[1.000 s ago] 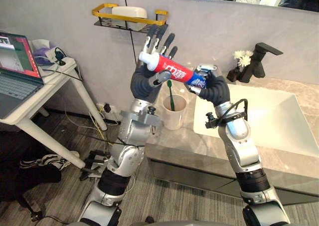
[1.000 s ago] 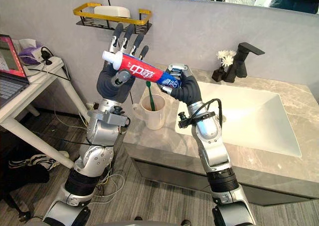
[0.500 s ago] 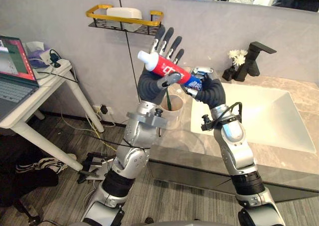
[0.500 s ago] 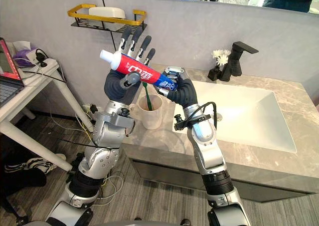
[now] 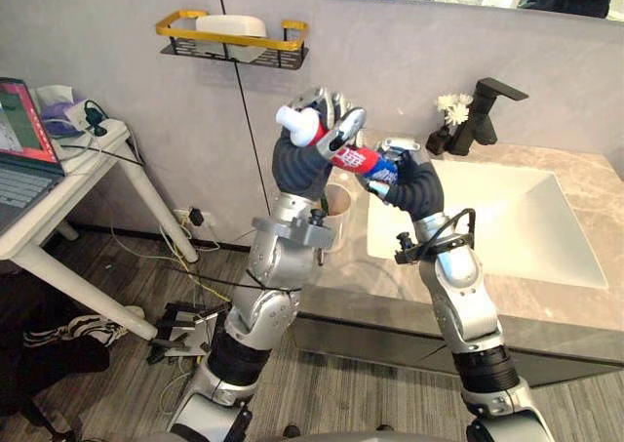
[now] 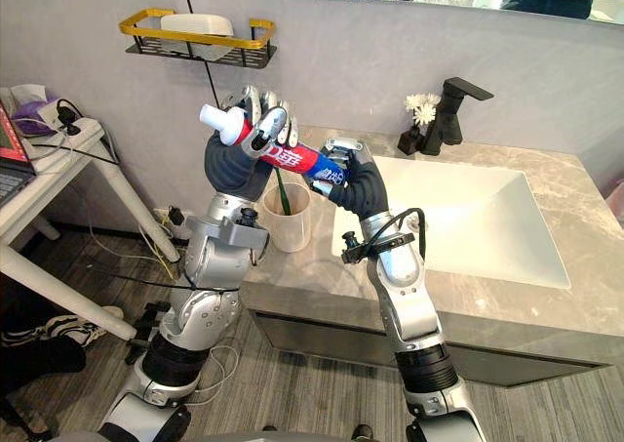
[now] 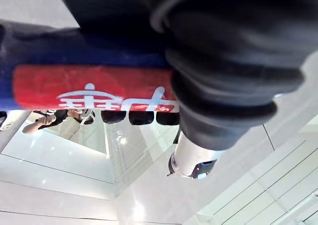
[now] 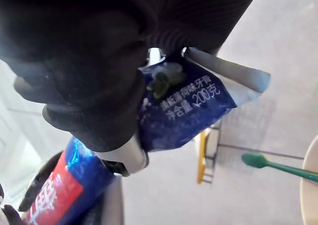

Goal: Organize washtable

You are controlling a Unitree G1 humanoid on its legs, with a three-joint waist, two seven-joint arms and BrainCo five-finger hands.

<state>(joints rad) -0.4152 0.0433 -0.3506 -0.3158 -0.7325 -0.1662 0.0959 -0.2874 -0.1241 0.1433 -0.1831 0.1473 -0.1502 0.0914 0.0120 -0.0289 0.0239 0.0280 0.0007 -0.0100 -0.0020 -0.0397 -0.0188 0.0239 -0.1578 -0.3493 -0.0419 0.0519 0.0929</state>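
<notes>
1. Now the left hand (image 5: 330, 108) has its fingers curled round the cap end of the toothpaste tube (image 5: 353, 157), and the right hand (image 5: 409, 174) pinches the flat blue tail.
2. Both hands hold the tube in the air above the cup (image 6: 290, 222) with the green toothbrush (image 6: 281, 193).
3. This looks like a handover, so the left grip should be firm before the right lets go.
4. Lowering the tube gently beside the brush avoids tipping the cup on the counter (image 6: 302, 266).
</notes>
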